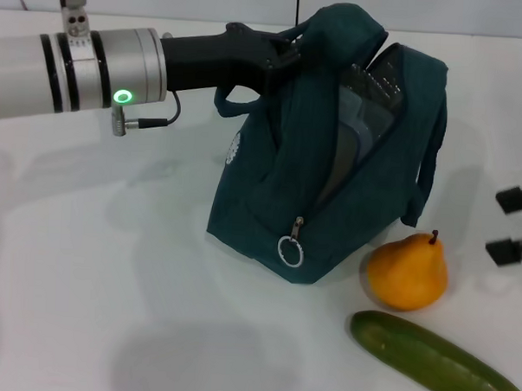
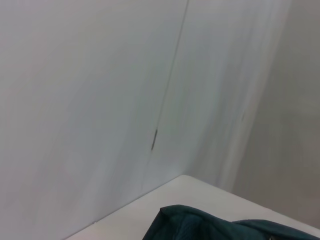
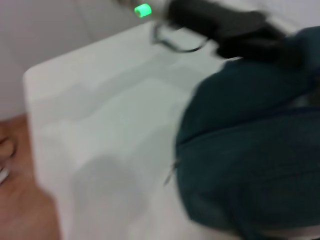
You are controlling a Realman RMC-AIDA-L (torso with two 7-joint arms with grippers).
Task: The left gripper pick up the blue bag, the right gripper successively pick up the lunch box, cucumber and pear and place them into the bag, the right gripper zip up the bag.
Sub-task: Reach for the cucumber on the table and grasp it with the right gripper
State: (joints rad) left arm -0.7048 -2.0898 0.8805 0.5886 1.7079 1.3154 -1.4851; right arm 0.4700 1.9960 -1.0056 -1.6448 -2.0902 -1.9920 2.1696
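While the blue bag (image 1: 332, 164) is held up at its top edge by the clenched left gripper (image 1: 280, 53), the lunch box (image 1: 368, 114) appears already inside. The cucumber (image 1: 436, 363) and pear (image 1: 407, 271) lie beside the bag. The right gripper (image 1: 515, 224), apparently released, must next descend on the cucumber.

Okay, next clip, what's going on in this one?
The left tool grips the top of the blue bag, holding it up with the mouth open on the white table. The lunch box appears to be inside already. The pear and the cucumber lie on the table beside the bag, not yet packed. The right tool sits open at the right edge, empty. The zipper with its ring pull is undone.
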